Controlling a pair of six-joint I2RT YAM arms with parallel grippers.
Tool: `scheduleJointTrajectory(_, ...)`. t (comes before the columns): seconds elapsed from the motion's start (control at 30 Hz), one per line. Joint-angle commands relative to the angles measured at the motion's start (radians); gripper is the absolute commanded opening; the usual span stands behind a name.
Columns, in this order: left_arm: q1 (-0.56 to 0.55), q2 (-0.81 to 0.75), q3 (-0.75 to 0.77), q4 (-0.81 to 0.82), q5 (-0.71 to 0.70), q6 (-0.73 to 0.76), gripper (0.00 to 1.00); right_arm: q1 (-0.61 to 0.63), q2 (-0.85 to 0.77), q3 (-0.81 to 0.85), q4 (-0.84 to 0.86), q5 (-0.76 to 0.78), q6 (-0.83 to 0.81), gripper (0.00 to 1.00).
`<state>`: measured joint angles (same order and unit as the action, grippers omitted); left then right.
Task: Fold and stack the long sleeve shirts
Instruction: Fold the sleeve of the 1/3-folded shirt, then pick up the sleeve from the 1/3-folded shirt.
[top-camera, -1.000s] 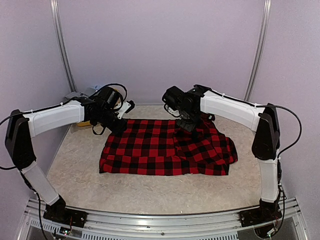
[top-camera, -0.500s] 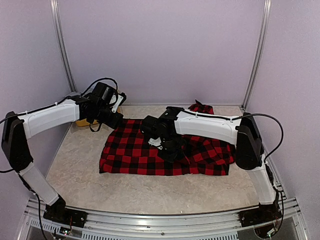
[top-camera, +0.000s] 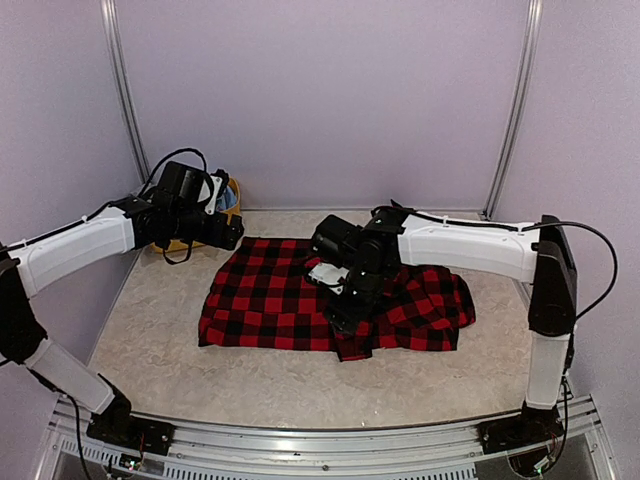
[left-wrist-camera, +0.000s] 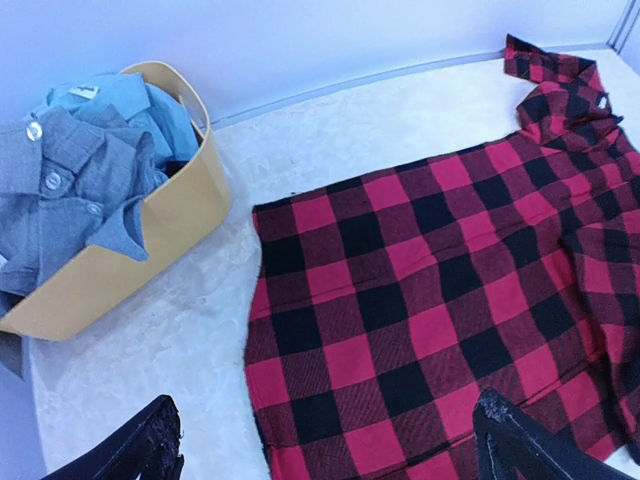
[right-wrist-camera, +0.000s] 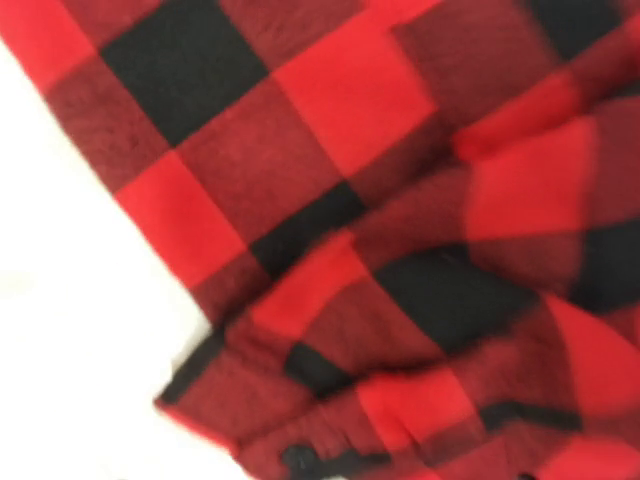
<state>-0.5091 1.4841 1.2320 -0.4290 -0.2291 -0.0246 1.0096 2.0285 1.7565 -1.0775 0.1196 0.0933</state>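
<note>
Left gripper (left-wrist-camera: 328, 432) is up off the table (top-camera: 150, 335), jaws spread wide with nothing between them. It hangs over the far left corner of the red-and-black flannel (top-camera: 265, 295). That flannel lies spread across the middle of the table, flat on its left half and rumpled on the right, with the collar (left-wrist-camera: 560, 85) at the far right corner.

Right gripper (top-camera: 345, 312) is down low on the flannel near its front edge, where a small bunch of cloth pokes out past the hem. My right wrist view is all blurred check and a strip of table, no fingers in it, so I cannot tell how far it stands open or whether it has any cloth.

Just left of the flannel sits the yellow tub (left-wrist-camera: 150, 240), with a grey shirt (left-wrist-camera: 60, 190) and a pale blue shirt (left-wrist-camera: 130, 100) heaped inside.
</note>
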Motion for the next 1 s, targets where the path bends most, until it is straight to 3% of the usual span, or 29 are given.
scheduleJointTrajectory(0.0,0.004,-0.082,-0.130,0.107,0.251,-0.188,0.96,-0.080,-0.178,-0.155,0.167,-0.050,0.019,0.78)
scheduleJointTrajectory(0.2,-0.151,-0.267,-0.399,0.336,0.376,-0.420,0.96,-0.207,-0.316,-0.359,0.378,-0.145,0.047,0.74)
scheduleJointTrajectory(0.37,-0.335,-0.269,-0.531,0.587,0.407,-0.641,0.94,-0.254,-0.355,-0.434,0.471,-0.170,0.067,0.74)
scheduleJointTrajectory(0.5,-0.427,-0.164,-0.510,0.644,0.374,-0.661,0.90,-0.258,-0.354,-0.451,0.486,-0.154,0.068,0.73)
scheduleJointTrajectory(0.63,-0.478,-0.014,-0.462,0.708,0.407,-0.665,0.76,-0.265,-0.366,-0.473,0.502,-0.145,0.069,0.72)
scheduleJointTrajectory(0.97,-0.479,0.263,-0.316,0.737,0.470,-0.644,0.54,-0.290,-0.407,-0.550,0.523,-0.127,0.067,0.72)
